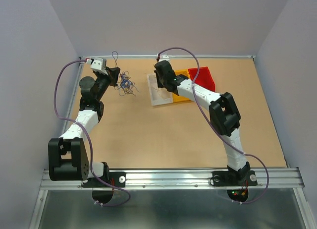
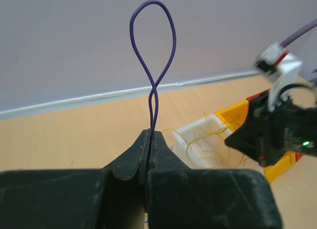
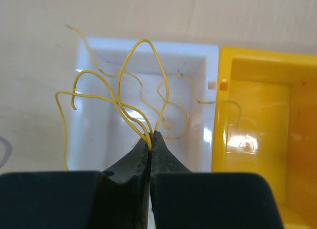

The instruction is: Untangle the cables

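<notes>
Tan desk (image 1: 173, 140), enclosed by pale walls on three sides. The tangle of cables (image 1: 126, 84) hangs over the far left of the desk, from my left pincer (image 2: 150, 136). That pincer is closed on a purple cable (image 2: 152, 65), whose loop stands upright above the tips. My right pincer (image 3: 152, 138) is closed on several yellow cables (image 3: 133, 100), which arch over a white tray (image 3: 188, 50). A yellow tray (image 3: 257, 115) touches the white one. A red tray (image 1: 203, 78) lies next to the yellow.
</notes>
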Available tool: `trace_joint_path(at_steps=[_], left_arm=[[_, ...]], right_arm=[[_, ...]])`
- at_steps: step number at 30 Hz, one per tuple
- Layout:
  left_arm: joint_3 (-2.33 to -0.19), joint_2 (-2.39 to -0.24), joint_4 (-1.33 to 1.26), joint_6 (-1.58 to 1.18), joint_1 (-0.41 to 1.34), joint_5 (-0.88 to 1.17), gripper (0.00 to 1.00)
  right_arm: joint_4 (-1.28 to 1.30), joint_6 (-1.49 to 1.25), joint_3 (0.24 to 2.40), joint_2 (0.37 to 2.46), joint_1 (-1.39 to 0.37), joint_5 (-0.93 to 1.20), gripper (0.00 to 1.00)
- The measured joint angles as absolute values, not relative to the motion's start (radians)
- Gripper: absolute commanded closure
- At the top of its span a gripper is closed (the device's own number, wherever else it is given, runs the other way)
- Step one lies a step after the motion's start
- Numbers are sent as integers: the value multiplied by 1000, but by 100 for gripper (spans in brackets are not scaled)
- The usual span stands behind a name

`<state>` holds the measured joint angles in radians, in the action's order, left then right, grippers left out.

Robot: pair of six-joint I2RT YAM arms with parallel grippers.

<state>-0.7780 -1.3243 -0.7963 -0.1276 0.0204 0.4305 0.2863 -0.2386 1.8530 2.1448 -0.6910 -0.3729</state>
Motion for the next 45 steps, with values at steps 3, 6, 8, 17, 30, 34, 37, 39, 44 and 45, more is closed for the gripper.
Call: trace_joint_path(at_steps=[3, 6, 8, 17, 30, 34, 37, 39, 44, 45], left_arm=[[-778, -1324, -796, -127, 22, 430, 97], [-778, -1324, -796, -127, 25, 430, 97], [-778, -1324, -796, -127, 25, 430, 97], [-776, -1302, -796, -119, 32, 430, 96], [-759, -1279, -796, -102, 54, 437, 92], [-757, -1258, -796, -100, 70, 471, 89], [-744, -1224, -796, -94, 94, 501, 88], [-738, -1194, -796, -82, 135, 531, 88], [-731, -1162, -789, -12, 247, 629, 88], [-731, -1162, -785, 1, 268, 655, 88]], right_arm=[[317, -238, 1860, 2267, -674, -376, 100], [344, -243, 1879, 2351, -680, -374, 92], [359, -233, 1919, 2360, -688, -356, 82], [411, -223, 1930, 2327, -699, -339, 52], [404, -242, 1745, 1922, -702, -300, 13], [356, -256, 1538, 1780, -741, -231, 7], [312, -259, 1338, 1659, -788, -166, 9], [257, -261, 1140, 1514, -827, -119, 12], [46, -303, 880, 1298, -818, -73, 14], [-23, -322, 825, 1256, -817, -67, 15]])
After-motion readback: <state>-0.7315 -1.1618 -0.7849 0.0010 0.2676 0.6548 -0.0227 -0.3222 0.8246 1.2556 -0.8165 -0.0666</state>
